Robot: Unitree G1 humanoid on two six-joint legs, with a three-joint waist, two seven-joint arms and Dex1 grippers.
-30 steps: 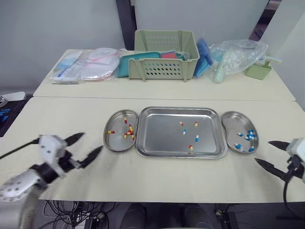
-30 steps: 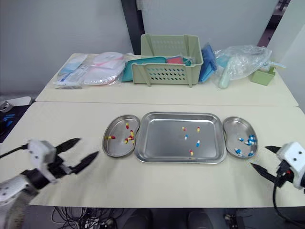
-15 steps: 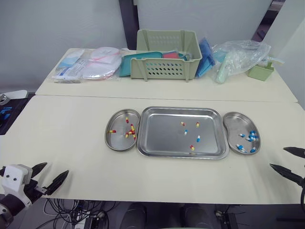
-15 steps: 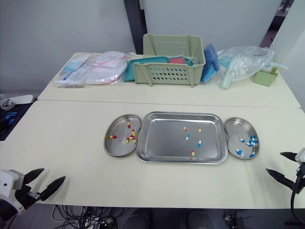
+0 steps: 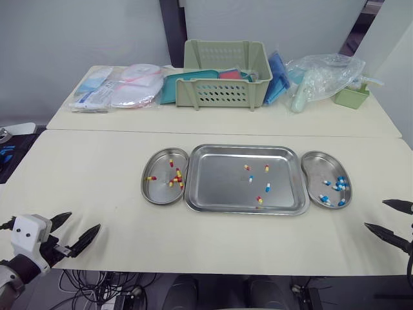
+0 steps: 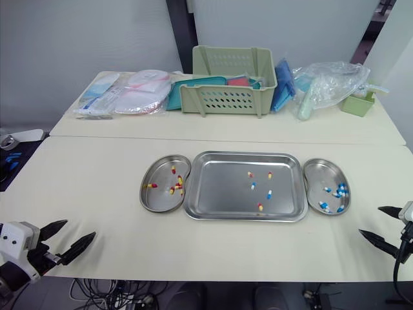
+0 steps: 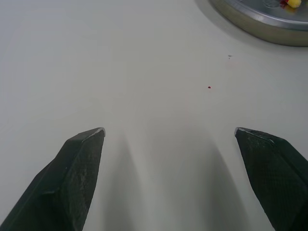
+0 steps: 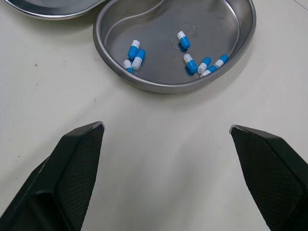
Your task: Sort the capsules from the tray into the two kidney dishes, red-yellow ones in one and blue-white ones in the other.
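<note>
A steel tray (image 5: 219, 194) in the table's middle holds several capsules (image 5: 267, 187), red-yellow and blue-white mixed. The left kidney dish (image 5: 155, 192) carries several red-yellow capsules (image 5: 175, 181). The right kidney dish (image 5: 316, 163) carries several blue-white capsules (image 8: 188, 61). My left gripper (image 5: 75, 231) is open, low at the table's front left corner, far from the dishes. My right gripper (image 5: 387, 218) is open at the front right, just in front of the right dish (image 8: 173, 77), nothing between its fingers.
A second table behind bears a green basket (image 5: 226, 82), packaged supplies (image 5: 116, 87), a clear plastic bag (image 5: 319, 77) and a small green box (image 5: 352, 97). A seam runs between the two tables. Bare tabletop (image 7: 159, 110) lies under the left gripper.
Both arms dropped back from the dishes toward the front table edge over the last second. Since half a second ago the left gripper has edged slightly up and right; the right one held.
</note>
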